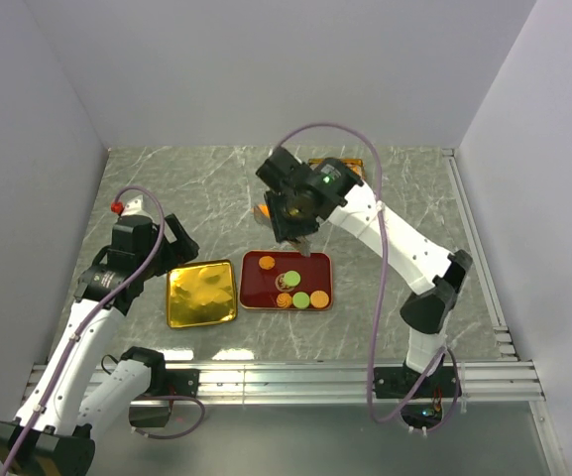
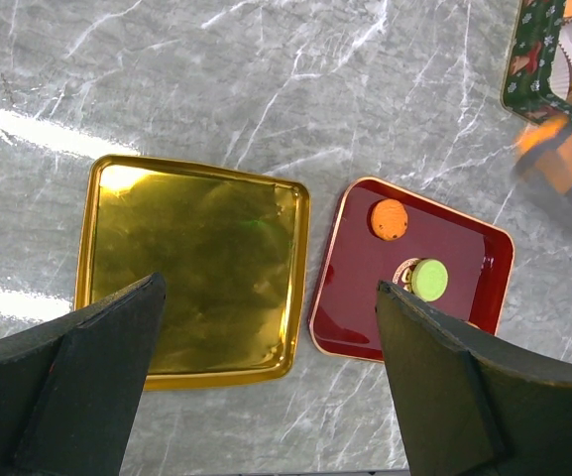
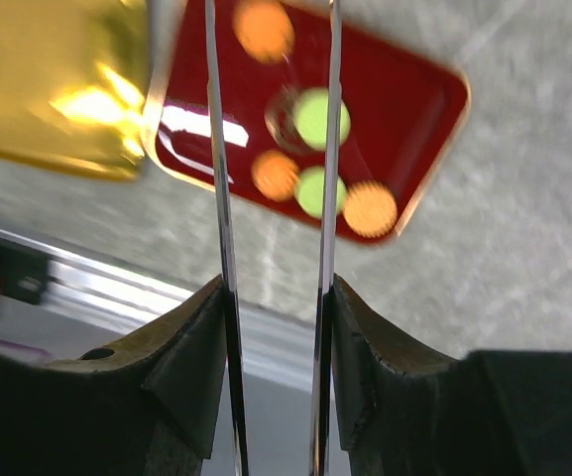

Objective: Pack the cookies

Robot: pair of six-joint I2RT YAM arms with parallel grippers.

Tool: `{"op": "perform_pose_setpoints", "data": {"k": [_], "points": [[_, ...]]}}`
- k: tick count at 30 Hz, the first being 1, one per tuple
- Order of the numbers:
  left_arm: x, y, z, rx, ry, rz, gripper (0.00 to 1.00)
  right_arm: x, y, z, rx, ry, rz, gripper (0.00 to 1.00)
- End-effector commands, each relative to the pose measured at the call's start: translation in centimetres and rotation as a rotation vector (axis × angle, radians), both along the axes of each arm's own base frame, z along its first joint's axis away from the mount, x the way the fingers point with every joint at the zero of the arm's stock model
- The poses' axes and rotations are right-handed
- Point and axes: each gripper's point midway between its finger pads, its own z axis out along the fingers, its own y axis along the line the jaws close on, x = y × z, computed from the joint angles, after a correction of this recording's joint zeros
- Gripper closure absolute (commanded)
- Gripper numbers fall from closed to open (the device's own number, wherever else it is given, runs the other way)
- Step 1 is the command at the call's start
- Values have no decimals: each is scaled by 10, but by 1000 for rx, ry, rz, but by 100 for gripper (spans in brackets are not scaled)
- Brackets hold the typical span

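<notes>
Right end effector [image 1: 300,241] above red tray [image 1: 323,266]; five cookies [image 1: 300,299] inside.

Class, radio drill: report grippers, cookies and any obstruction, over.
Left gripper open, empty, above gold tray. Right gripper part closed over red tray; hold unclear. Five cookies in red tray. No obstruction seen.

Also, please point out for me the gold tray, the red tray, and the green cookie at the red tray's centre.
gold tray [image 2: 191,273], left wrist view, on its bare shiny floor.
red tray [image 2: 350,307], left wrist view, on its bare red floor at the left side.
green cookie [image 2: 429,279], left wrist view, on its top face.
</notes>
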Motion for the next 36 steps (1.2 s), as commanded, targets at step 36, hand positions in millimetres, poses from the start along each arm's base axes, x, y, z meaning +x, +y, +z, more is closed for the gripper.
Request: {"op": "perform_pose_setpoints", "data": {"k": [36], "points": [[6, -7, 0, -8, -5, -30, 6, 195, -139, -40, 82, 54, -437, 61]]}}
